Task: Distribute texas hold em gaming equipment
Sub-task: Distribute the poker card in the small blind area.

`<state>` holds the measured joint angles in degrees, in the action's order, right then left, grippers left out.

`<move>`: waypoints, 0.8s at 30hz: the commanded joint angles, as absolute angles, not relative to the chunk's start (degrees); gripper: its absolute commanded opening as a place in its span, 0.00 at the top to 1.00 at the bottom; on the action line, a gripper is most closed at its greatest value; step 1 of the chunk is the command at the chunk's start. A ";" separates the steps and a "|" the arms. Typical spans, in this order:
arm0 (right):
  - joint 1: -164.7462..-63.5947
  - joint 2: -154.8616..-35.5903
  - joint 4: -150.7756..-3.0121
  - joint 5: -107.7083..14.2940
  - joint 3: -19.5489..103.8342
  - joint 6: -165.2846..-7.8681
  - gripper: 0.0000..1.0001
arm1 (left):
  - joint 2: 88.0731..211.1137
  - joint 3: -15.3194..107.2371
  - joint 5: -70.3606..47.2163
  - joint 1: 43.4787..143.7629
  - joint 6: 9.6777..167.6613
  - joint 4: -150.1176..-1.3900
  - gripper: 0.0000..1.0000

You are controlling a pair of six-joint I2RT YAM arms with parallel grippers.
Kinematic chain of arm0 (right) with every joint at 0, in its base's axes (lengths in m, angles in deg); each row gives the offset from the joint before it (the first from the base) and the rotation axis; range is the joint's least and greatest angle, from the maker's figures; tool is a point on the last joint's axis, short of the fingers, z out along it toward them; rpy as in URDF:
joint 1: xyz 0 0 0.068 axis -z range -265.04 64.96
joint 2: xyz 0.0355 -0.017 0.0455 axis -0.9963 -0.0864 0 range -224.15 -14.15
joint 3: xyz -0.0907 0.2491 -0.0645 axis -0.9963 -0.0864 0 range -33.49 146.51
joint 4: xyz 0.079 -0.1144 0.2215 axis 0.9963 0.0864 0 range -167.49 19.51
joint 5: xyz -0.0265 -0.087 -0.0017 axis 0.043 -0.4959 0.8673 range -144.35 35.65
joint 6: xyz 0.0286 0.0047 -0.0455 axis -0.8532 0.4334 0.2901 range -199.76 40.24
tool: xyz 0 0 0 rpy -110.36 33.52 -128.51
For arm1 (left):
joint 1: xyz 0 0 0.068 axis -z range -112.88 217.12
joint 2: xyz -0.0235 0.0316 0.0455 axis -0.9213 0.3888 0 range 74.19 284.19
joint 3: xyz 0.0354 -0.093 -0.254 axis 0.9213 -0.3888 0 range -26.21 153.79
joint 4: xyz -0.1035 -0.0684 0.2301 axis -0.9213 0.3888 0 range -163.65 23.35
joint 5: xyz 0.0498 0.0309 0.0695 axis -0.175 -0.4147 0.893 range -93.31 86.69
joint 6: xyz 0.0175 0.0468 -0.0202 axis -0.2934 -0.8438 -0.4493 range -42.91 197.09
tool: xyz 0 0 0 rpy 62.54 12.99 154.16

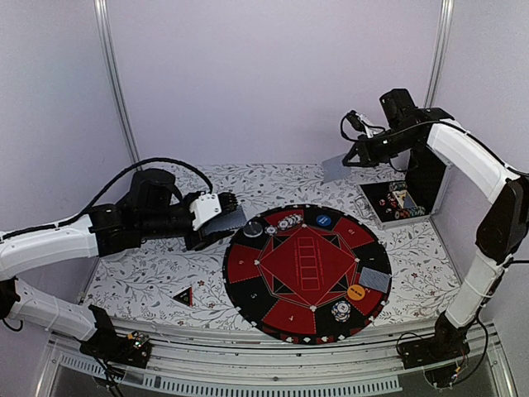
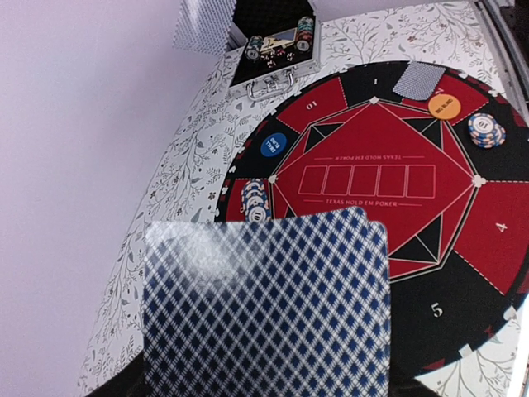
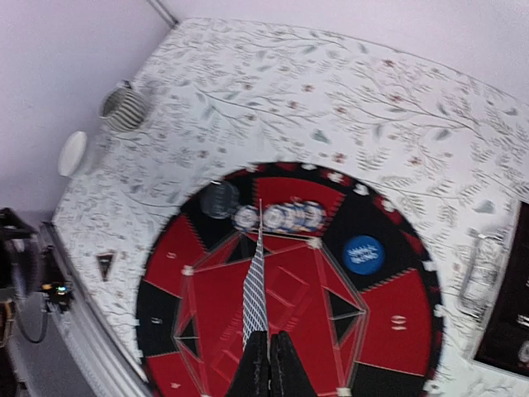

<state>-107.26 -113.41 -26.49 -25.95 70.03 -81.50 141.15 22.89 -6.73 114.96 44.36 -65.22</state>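
The table (image 1: 149, 281) wears a white cloth patterned with grey leafy sprigs. The round mat (image 1: 307, 265) is red and black, with thin white lines and numerals. The cards (image 2: 264, 306) show a blue-and-white diamond lattice, as does the edge-on card (image 3: 254, 289). The blue disc (image 1: 323, 221) bears white lettering, the orange disc (image 1: 356, 292) bears dark lettering, and the dark disc (image 1: 253, 229) is plain. The chips (image 1: 341, 311) are striped white and blue. Towards the table's near left corner, the triangle (image 1: 183, 295) is black and red.
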 commanded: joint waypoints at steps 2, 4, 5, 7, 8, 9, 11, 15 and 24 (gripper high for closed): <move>-101.84 -121.02 -17.24 -36.41 66.81 -65.85 0.98 | 139.84 22.57 -6.92 114.80 44.75 -65.87 0.36; -98.88 -124.65 -16.92 -32.97 68.00 -63.26 0.98 | 139.76 22.57 -7.16 114.71 44.82 -65.82 0.36; -97.90 -126.48 -15.98 -30.69 69.25 -62.58 0.98 | 139.68 22.57 -7.24 114.71 44.76 -65.82 0.36; -96.81 -129.35 -14.80 -27.19 70.87 -60.64 0.98 | 139.67 22.49 -7.13 114.72 44.66 -65.90 0.36; -96.72 -130.51 -14.74 -26.18 71.07 -58.81 0.98 | 139.74 22.48 -7.10 114.71 44.66 -65.84 0.36; -96.72 -131.76 -14.66 -25.82 71.16 -57.58 0.98 | 139.75 22.40 -7.26 114.69 44.66 -65.88 0.36; -96.73 -134.91 -14.33 -28.56 72.13 -55.46 0.98 | 139.69 22.39 -7.59 114.70 44.66 -65.92 0.36; -96.80 -140.79 -14.22 -31.96 75.18 -53.27 0.98 | 139.74 22.22 -7.43 114.75 44.58 -65.98 0.36; -100.16 -144.62 -22.32 -45.71 76.04 -44.41 0.98 | 140.45 22.22 -7.12 114.58 44.48 -65.87 0.36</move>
